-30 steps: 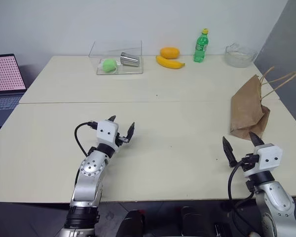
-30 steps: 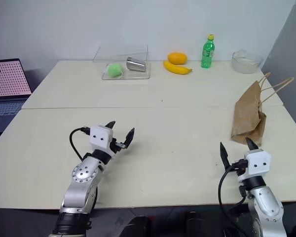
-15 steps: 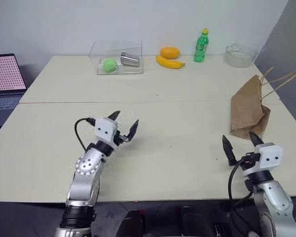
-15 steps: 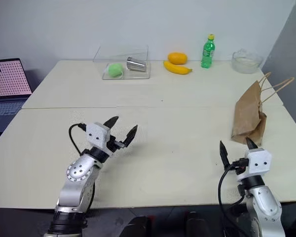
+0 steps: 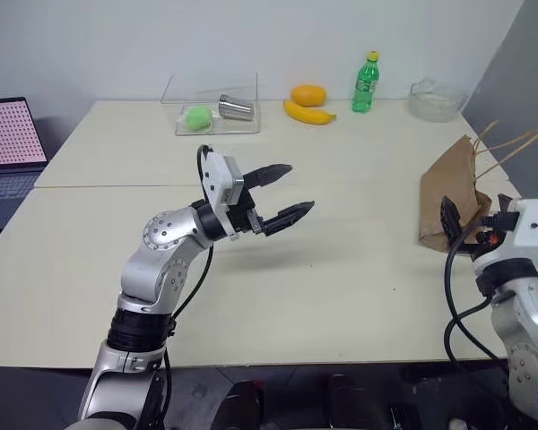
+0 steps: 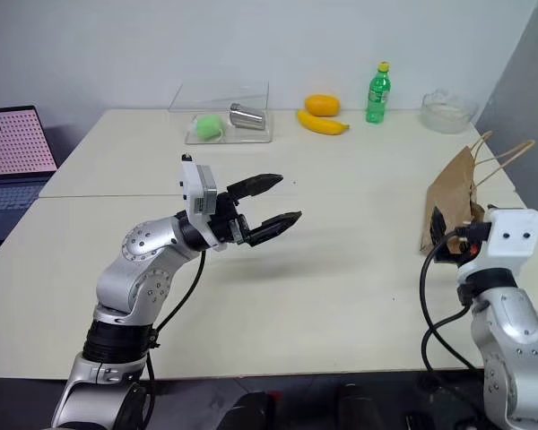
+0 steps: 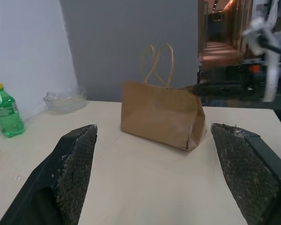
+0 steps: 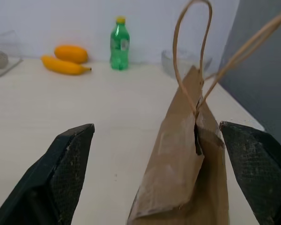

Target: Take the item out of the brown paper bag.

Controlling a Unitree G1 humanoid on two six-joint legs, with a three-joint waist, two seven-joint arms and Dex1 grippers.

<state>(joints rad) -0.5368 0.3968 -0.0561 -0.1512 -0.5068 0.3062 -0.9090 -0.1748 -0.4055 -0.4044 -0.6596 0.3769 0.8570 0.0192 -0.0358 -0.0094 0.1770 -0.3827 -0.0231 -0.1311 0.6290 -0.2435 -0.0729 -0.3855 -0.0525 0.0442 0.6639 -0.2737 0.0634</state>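
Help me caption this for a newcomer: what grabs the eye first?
The brown paper bag stands at the table's right edge, loop handles up. The left claw hangs open above mid-table, pointing toward it; the right claw is open just before the bag. A green bottle stands at the back.
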